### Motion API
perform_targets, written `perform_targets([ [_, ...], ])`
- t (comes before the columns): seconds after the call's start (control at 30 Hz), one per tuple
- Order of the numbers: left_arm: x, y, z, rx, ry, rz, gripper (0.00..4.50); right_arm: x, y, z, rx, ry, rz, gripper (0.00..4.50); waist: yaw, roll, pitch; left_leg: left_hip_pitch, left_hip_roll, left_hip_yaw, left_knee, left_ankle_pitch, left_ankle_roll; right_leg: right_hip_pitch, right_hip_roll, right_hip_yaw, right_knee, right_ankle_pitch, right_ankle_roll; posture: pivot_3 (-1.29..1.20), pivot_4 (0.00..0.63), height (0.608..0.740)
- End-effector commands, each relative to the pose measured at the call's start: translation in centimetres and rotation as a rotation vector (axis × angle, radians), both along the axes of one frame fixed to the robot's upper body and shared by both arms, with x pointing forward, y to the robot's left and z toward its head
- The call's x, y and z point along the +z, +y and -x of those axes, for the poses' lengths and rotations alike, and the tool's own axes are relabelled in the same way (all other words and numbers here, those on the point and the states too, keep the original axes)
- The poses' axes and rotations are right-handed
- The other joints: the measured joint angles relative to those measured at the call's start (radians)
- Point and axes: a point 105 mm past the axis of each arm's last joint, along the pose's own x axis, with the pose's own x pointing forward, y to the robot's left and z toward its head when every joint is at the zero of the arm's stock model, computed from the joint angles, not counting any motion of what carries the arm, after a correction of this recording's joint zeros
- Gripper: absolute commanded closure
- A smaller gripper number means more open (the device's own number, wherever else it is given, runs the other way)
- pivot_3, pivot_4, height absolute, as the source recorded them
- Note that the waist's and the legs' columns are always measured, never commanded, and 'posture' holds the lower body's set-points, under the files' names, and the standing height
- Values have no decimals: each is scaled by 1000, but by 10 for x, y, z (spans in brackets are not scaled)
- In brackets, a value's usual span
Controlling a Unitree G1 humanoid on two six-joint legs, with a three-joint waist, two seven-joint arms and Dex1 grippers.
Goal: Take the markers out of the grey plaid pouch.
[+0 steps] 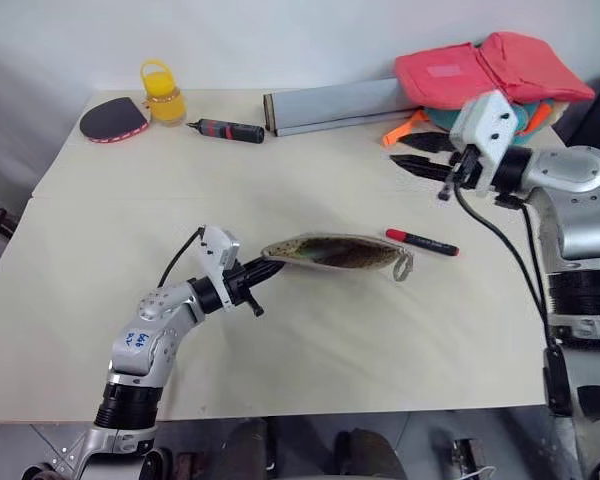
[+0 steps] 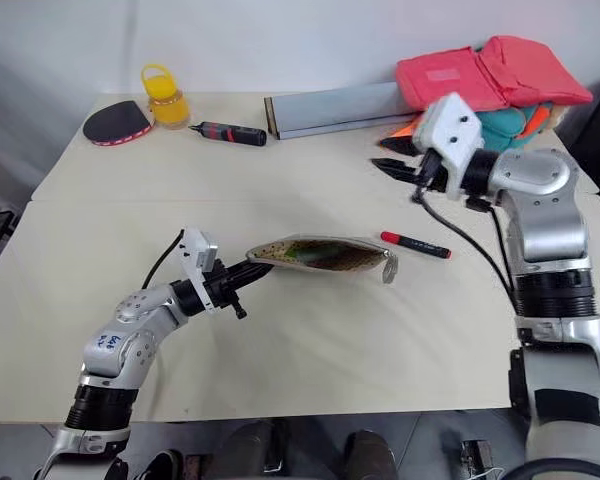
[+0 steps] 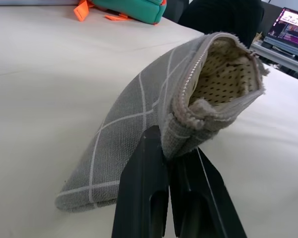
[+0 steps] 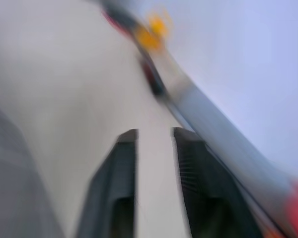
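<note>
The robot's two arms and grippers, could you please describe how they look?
Both arms are silver-grey metal with black joint rings. Each wrist carries a white camera block and a black cable looping back along the forearm. The left gripper and right gripper each have two black, tapered fingers. The left arm's upper segment bears a white sticker with blue handwriting.
</note>
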Motion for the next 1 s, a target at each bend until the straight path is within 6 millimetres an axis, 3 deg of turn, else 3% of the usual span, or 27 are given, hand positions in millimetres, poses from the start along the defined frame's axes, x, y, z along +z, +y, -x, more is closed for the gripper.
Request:
perform_targets([
  [0.03, 10, -3, -1, -3, -59, -12, 4500, -11, 34, 36, 201, 46, 21, 4465, 5, 0, 0, 0, 0, 0, 0, 0, 0, 0, 0, 0, 0, 0, 0, 0, 150, 740],
  [0.1, 11, -4, -3, 5, -63, -10, 4500, -38, 45, 52, 261, 94, 162, 4465, 5, 0, 0, -1, 0, 0, 0, 0, 0, 0, 0, 0, 0, 0, 0, 0, 150, 740],
  [0.2, 13, -6, -4, 6, -65, -6, 4500, -47, 55, 51, 244, 45, 211, 4465, 0, 0, 0, 0, 0, 1, 0, 0, 1, -1, 0, -1, 0, 0, 0, 0, 150, 740],
  [0.33, 13, -9, -3, 0, -69, -20, 4500, -76, 59, 32, 143, -65, 389, 4465, -3, 0, 0, 0, 0, 2, 0, 0, 1, -1, 0, -1, 1, 0, 0, 0, 150, 740],
  [0.43, 12, -11, -2, -7, -68, -28, 4500, -78, 61, 18, 73, -90, 371, 4465, -3, 0, 0, 0, -1, 2, 0, 0, 0, -2, 0, -1, 2, 0, 0, 0, 150, 740],
  [0.6, 14, -19, 4, -50, -10, -2, 4500, -96, 57, 12, 79, -126, 508, 4465, -2, 0, 0, 0, -1, 2, 0, 0, 0, -2, 0, -1, 2, 0, 0, 0, 150, 740],
  [0.7, 5, -23, 19, -145, 72, -72, 4500, -86, 53, 22, 157, -66, 520, 4465, -3, 0, 0, 0, -1, 1, 0, 0, 0, -2, 0, 0, 1, 0, 0, 0, 150, 740],
  [0.87, 27, -30, 32, -262, 204, 77, 4500, -64, 43, 40, 256, 62, 564, 4465, -3, 0, 1, 0, 0, 1, 0, 0, 1, -2, 0, 2, 1, 0, 0, 0, 150, 740],
  [1.0, 35, -30, 34, -293, 267, 136, 4500, -58, 41, 50, 294, 152, 595, 4465, -3, 0, 1, 0, 0, 0, 1, 0, 1, 0, 0, 2, 1, 0, 0, 0, 150, 740],
])
